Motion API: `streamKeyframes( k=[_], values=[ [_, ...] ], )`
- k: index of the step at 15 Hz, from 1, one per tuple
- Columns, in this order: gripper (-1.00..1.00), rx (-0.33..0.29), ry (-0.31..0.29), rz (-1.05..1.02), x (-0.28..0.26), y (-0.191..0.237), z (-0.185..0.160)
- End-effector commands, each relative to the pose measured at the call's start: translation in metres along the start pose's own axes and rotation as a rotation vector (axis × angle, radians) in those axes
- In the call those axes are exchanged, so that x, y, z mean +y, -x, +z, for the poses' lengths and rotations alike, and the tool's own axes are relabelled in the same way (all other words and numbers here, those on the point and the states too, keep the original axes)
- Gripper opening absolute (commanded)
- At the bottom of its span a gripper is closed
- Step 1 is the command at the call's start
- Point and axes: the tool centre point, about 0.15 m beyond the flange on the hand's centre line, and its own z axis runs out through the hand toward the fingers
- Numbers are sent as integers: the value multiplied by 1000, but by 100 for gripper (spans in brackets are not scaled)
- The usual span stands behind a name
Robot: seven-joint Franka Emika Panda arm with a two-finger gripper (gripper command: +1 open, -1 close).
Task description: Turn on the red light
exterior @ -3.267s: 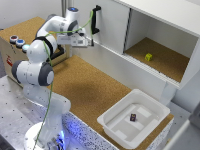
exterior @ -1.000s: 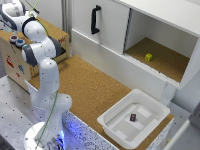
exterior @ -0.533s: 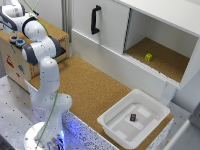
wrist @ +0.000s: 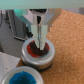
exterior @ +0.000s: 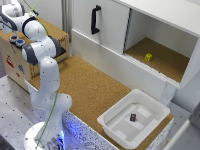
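Observation:
The red light (wrist: pixel 30 51) is a round dark-red cap in a silver ring, seen close up in the wrist view. My gripper (wrist: pixel 39 46) is shut, and its fingertips (wrist: pixel 38 44) rest together on top of the cap. A blue round cap (wrist: pixel 21 78) sits right beside it. In the exterior view my arm (exterior: pixel 42 50) bends over a wooden box (exterior: pixel 15 62) at the exterior view's left. Two round caps (exterior: pixel 16 40) show on the box there. The red light and my fingers are to the left of the arm.
A white tray (exterior: pixel 112 127) holding a small dark object (exterior: pixel 133 117) stands at the table's near corner. A white cabinet has a black handle (exterior: pixel 94 20) and an open compartment with a yellow block (exterior: pixel 148 57). Cork covers the table (exterior: pixel 95 90).
The arm has swung from near the cabinet door to the wooden box at the exterior view's left. Over the last second it has barely moved.

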Motion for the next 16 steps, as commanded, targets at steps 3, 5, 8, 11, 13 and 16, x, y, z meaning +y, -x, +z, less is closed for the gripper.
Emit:
streamKeyframes(
  k=[3,5,8,11,13,16],
  values=[
    [-100,-148,-5,22,3,-22,11],
    [-100,-158,-8,23,6,-25,21],
    [-100,-178,-1,55,9,-28,42],
    [-100,-174,23,51,1,-22,34],
    [-100,-76,65,89,-1,-14,-14],
    [100,-28,63,166,21,5,-50]
  ],
)
